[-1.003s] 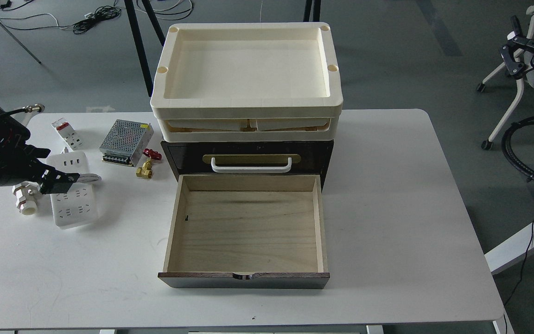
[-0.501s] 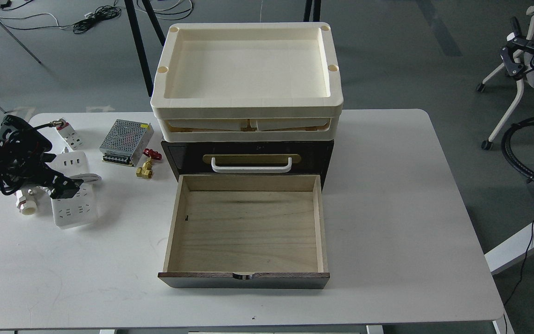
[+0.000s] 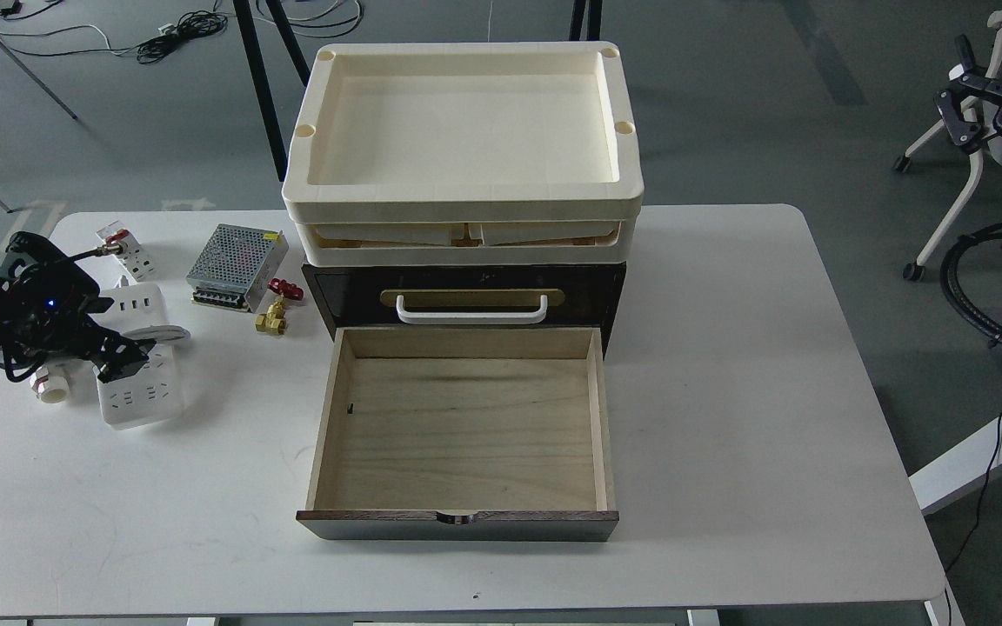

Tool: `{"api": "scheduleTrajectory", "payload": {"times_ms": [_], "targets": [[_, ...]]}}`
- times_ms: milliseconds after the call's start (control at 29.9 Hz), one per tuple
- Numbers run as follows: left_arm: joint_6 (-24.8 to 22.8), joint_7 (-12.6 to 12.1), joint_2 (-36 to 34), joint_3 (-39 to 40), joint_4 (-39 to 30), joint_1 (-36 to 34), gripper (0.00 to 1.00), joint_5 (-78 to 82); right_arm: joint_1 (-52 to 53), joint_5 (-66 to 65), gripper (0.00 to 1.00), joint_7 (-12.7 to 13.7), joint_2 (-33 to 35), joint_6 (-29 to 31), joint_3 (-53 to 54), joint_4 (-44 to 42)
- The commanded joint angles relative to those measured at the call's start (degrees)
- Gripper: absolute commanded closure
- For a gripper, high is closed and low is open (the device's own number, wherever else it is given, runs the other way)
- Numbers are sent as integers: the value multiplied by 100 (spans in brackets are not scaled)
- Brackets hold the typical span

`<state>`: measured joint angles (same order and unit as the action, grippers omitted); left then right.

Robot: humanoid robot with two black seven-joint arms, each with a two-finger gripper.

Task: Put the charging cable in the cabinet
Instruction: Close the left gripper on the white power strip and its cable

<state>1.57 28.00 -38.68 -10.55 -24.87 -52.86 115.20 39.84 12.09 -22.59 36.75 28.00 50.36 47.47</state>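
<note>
The charging cable is a white power strip (image 3: pixel 146 393) with USB ports and socket holes, lying flat at the table's left. My left gripper (image 3: pixel 122 356) hangs low over its left side, not touching it; its dark fingers cannot be told apart. The cabinet (image 3: pixel 466 291) is dark brown with a white handle (image 3: pixel 471 310). Its lower plywood-lined drawer (image 3: pixel 464 435) is pulled out and holds nothing. My right gripper (image 3: pixel 958 87) is raised off the table at the far right, fingers spread, holding nothing.
Cream trays (image 3: pixel 464 130) are stacked on the cabinet. A silver perforated power supply (image 3: pixel 236 255), a red and brass valve (image 3: pixel 275 309) and a small breaker (image 3: pixel 125 247) lie behind the strip. A white pipe fitting (image 3: pixel 50 384) sits left of it.
My left arm has turned and lowered, and its gripper has shifted slightly down above the power strip. The strip has not moved. My right arm stayed still.
</note>
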Motion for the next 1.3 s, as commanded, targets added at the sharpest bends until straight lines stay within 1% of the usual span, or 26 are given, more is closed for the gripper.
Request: {"api": "scheduleTrajectory", "payload": {"times_ms": [0, 267, 434, 602, 769, 802, 969, 1103, 1270], "targets": [[46, 0, -8, -9, 0, 4, 32, 3, -2, -5, 1, 0, -1, 0, 0, -10], [63, 0, 1, 0, 26, 118, 34, 3, -2, -5, 1, 0, 25, 0, 0, -19], [300, 0, 45, -9, 70, 206, 38, 20, -2, -5, 1, 0, 25, 0, 0, -27], [335, 0, 369, -17, 570, 249, 41, 20, -11, -5, 1, 0, 25, 0, 0, -19], [765, 0, 554, -17, 983, 373, 44, 3, -11, -5, 1, 0, 25, 0, 0, -19], [792, 0, 598, -17, 1036, 382, 45, 11, -20, -5, 1, 0, 25, 0, 0, -19], [793, 0, 660, -17, 1291, 478, 49, 12, -28, -5, 1, 0, 25, 0, 0, -27], [801, 0, 660, -17, 1301, 487, 51, 3, -37, -5, 1, 0, 25, 0, 0, -27], [810, 0, 660, -17, 1301, 487, 57, 3, -37, -5, 1, 0, 25, 0, 0, -27]]}}
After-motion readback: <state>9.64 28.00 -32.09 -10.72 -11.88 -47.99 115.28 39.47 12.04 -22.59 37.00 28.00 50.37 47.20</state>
